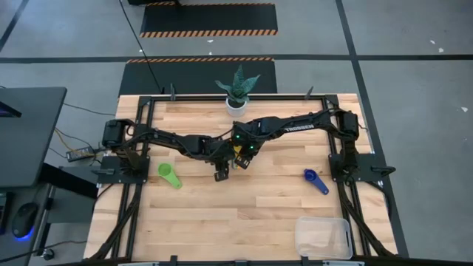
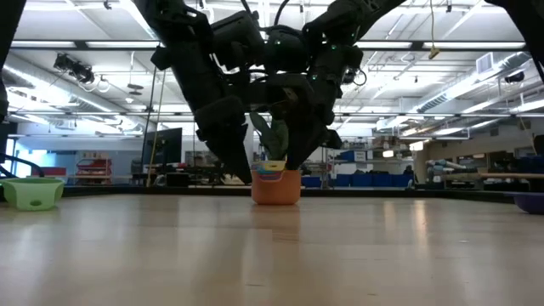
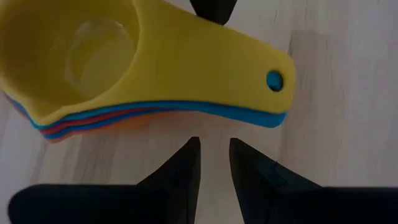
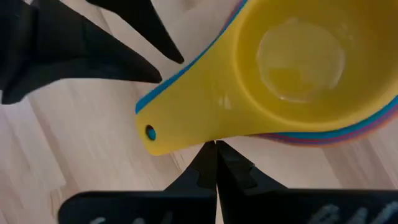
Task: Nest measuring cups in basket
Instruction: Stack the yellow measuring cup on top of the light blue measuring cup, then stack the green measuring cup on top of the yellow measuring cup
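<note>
Near the middle of the counter (image 1: 222, 214) sits a stack of nested cups (image 2: 275, 183), yellow cup (image 3: 124, 62) on top. Both pincers meet beside it. The left pincer (image 3: 214, 158) has a narrow gap and holds nothing. The right pincer (image 4: 215, 162) is closed tight and empty. A green cup (image 1: 170, 176) and a navy cup (image 1: 315, 181) lie apart. The basket (image 1: 323, 237) waits at a near corner.

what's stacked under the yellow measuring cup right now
Under the yellow cup sit nested cups; only their edges show: blue, red and orange. Their bowls are covered.
</note>
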Robot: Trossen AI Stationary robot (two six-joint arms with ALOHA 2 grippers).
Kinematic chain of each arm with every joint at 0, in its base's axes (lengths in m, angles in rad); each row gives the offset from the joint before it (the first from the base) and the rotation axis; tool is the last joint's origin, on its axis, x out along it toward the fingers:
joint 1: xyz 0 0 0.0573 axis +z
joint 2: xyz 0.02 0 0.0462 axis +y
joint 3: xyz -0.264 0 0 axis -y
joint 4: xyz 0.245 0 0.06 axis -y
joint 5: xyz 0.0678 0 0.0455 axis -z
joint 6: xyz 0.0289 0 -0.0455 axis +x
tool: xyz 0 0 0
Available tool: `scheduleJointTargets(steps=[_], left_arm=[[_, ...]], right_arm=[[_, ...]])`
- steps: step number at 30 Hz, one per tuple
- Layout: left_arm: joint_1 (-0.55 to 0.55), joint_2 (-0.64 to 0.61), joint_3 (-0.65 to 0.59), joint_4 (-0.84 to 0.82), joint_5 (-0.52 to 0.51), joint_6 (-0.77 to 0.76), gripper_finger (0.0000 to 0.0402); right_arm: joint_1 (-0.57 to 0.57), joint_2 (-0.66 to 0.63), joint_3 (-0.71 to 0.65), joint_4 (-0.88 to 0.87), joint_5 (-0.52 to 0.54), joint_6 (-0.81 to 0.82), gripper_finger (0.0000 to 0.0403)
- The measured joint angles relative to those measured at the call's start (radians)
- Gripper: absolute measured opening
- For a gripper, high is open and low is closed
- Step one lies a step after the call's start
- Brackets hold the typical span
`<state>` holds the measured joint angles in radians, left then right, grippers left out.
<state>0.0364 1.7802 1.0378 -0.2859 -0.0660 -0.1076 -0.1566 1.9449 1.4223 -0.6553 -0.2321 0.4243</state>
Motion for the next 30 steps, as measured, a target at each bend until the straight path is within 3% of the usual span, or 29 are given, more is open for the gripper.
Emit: scheduleJointTargets(steps=[7, 14, 17, 22, 30], left_arm=[[0.000, -0.005, 0.000, -0.045, 0.001, -0.020, 0.0091], [0.000, -0.108, 0.000, -0.256, 0.000, -0.127, 0.0091], [0.000, -0.198, 0.000, -0.336, 0.000, -0.272, 0.0091], [-0.010, -0.364, 0.000, -0.500, -0.011, -0.639, 0.0091], [-0.111, -0.535, 0.000, -0.777, -0.143, -1.096, 0.0084]], right_arm=[[-0.012, -0.009, 0.000, -0.018, -0.001, -0.024, 0.0000], [-0.014, -0.137, 0.000, -0.111, 0.130, -0.086, 0.0000], [-0.015, -0.226, 0.000, -0.109, 0.181, -0.085, 0.0000], [-0.013, -0.357, 0.000, -0.109, 0.283, -0.088, 0.0000], [0.010, -0.493, 0.001, -0.107, 0.319, -0.194, 0.0000]])
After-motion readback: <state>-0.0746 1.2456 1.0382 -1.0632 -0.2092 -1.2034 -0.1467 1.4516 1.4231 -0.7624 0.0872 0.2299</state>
